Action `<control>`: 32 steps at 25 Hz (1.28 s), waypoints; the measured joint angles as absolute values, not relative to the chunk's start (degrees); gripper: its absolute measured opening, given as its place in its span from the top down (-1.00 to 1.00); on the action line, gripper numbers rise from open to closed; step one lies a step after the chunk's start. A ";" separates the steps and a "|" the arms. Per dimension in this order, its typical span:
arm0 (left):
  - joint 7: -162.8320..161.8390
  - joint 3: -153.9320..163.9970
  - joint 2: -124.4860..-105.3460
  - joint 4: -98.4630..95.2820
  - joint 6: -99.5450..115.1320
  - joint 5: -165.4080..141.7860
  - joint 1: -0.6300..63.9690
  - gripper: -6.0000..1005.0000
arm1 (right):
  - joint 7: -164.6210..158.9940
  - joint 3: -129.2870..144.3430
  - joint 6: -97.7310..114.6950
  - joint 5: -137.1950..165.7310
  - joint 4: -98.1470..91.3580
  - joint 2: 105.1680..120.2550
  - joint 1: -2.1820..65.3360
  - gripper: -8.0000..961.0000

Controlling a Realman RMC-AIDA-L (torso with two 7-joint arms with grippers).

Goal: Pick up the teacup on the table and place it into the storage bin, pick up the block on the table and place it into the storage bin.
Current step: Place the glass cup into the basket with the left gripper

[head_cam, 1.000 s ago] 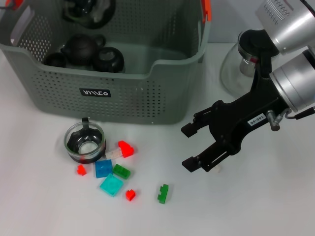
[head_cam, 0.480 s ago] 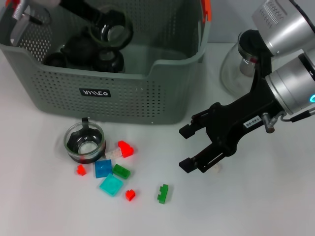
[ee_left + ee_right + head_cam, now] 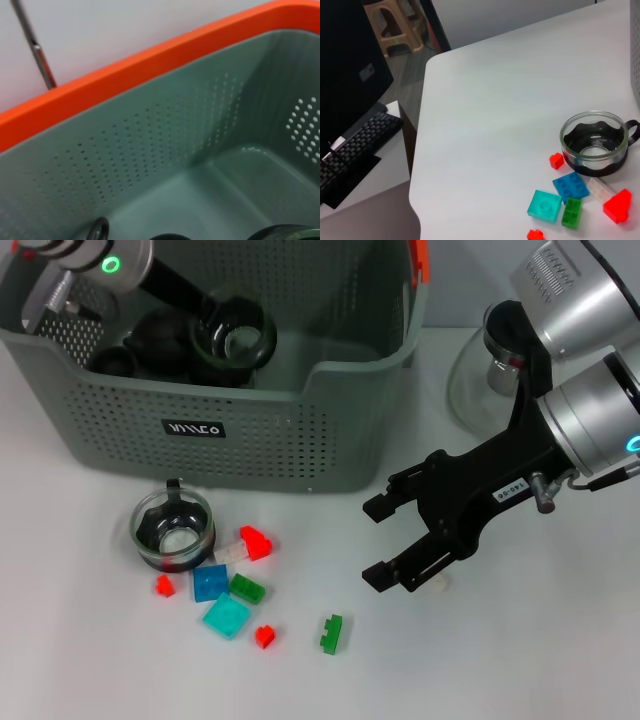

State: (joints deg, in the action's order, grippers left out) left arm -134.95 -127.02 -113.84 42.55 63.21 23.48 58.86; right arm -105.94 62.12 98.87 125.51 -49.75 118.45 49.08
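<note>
Hovering over the table (image 3: 90, 660), right gripper (image 3: 392, 540) has its jaws spread with nothing between them. Green block (image 3: 331, 633) lies just below and to the left of its fingertips, apart from them, with bare table all around it. Further left sits the teacup on the table (image 3: 174, 530), upright, with the remaining blocks (image 3: 226, 590) clustered against its near side. Storage bin (image 3: 250, 430) front wall stands just beyond the cup; glass pitcher (image 3: 490, 370) sits behind the right arm.

Left gripper (image 3: 205, 310) is inside the bin holding a second glass cup (image 3: 234, 332) above the dark teaware (image 3: 160, 340); its fingers are nearly closed, gripping the cup. Left wrist view shows the bin's orange rim (image 3: 150, 60) close.

Versus half a second ago: held cup has shifted slightly right and lower in the bin; right gripper barely moved.
</note>
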 joint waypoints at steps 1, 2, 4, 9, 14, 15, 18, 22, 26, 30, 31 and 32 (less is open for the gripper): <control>-134.95 -127.02 -114.09 42.55 63.08 23.05 58.86 0.89 | -105.92 62.13 98.86 125.52 -49.74 118.47 49.05 -0.97; -134.95 -127.01 -114.34 42.55 62.98 22.62 58.86 0.89 | -105.89 62.14 98.83 125.53 -49.74 118.49 49.03 -0.97; -134.96 -127.00 -114.75 42.55 62.72 21.98 58.86 0.89 | -105.85 62.14 98.78 125.56 -49.67 118.49 48.98 -0.97; -134.87 -127.00 -115.28 42.54 62.35 21.58 58.88 0.89 | -105.42 62.14 98.51 125.59 -49.17 118.48 48.82 -0.97; -134.88 -126.95 -115.67 42.53 62.19 20.89 58.89 0.89 | -105.35 62.14 97.99 125.62 -49.12 118.47 48.66 -0.97; -134.89 -126.79 -115.70 42.53 62.09 20.86 58.88 0.89 | -105.33 62.14 97.97 125.64 -49.11 118.48 48.65 -0.97; -135.07 -125.90 -115.85 42.50 61.69 20.65 58.87 0.89 | -105.26 62.14 97.88 125.68 -49.12 118.48 48.65 -0.97; -135.13 -125.53 -116.30 42.45 61.57 20.13 58.85 0.89 | -105.23 62.14 97.88 125.69 -49.10 118.47 48.66 -0.97; -135.15 -125.51 -116.40 42.45 61.52 20.03 58.83 0.89 | -105.21 62.18 97.88 125.69 -49.00 118.47 48.68 -0.97; -135.15 -125.50 -116.44 42.45 61.48 20.03 58.78 0.89 | -105.15 62.22 97.88 125.69 -48.69 118.47 48.69 -0.97; -135.10 -125.51 -116.54 42.45 61.44 20.03 58.73 0.89 | -105.13 62.23 97.89 125.69 -48.64 118.47 48.69 -0.97; -135.09 -125.50 -116.55 42.45 61.43 20.03 58.72 0.89 | -105.12 62.23 97.89 125.69 -48.64 118.48 48.69 -0.97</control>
